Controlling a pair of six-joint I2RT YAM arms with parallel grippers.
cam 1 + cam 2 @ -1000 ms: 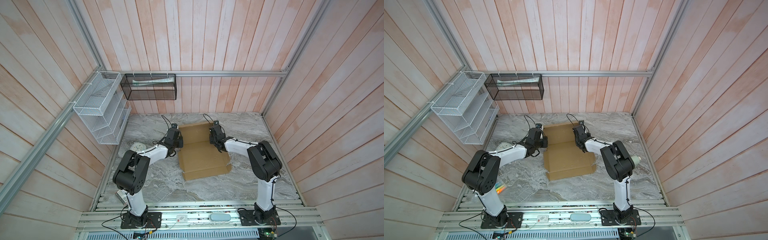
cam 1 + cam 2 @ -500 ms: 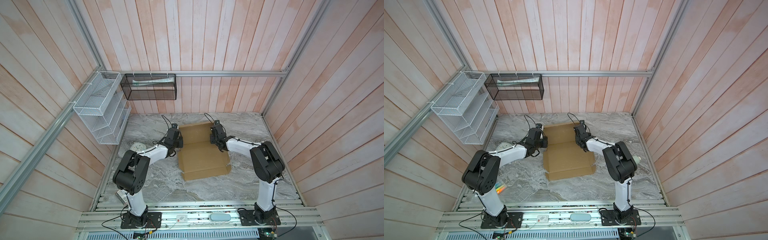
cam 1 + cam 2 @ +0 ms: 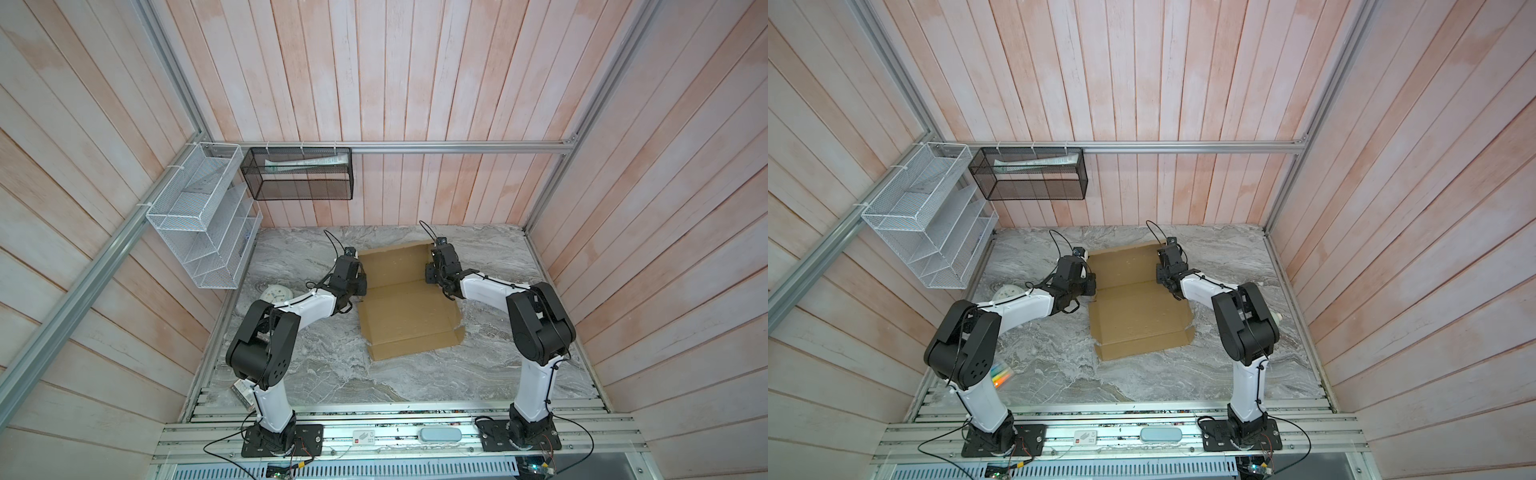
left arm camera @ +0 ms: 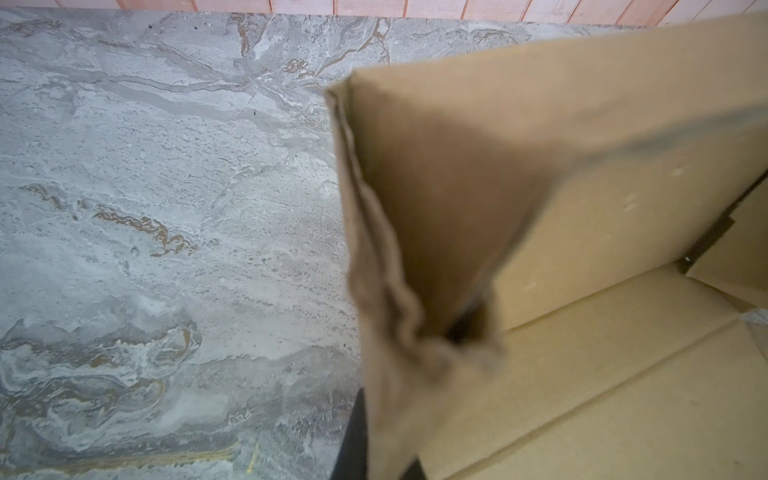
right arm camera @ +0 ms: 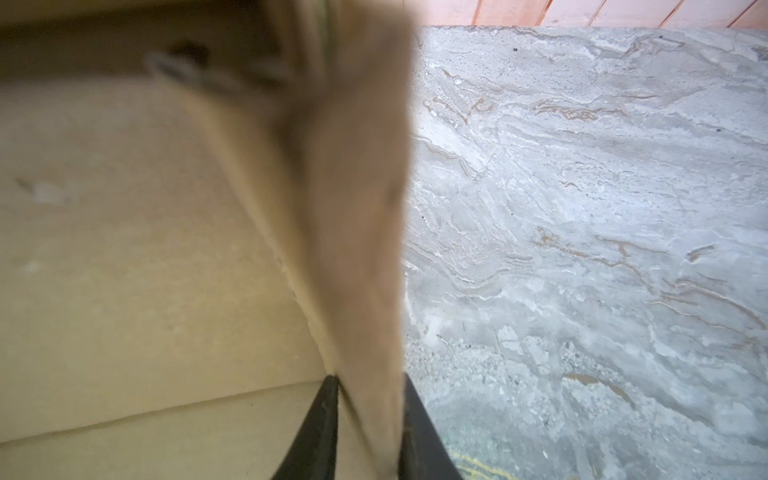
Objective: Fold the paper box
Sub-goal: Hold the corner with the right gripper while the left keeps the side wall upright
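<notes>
At wrists — left pincer (image 4: 384,453), right pincer (image 5: 370,424) pinch paper box (image 3: 409,316) flaps; top views hide grip.

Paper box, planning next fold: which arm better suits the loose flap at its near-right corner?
Right, probably: the right arm works that side of the paper box; the left arm holds the opposite edge.

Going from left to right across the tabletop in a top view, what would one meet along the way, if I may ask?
White round object → left claw → paper box → right claw.
</notes>
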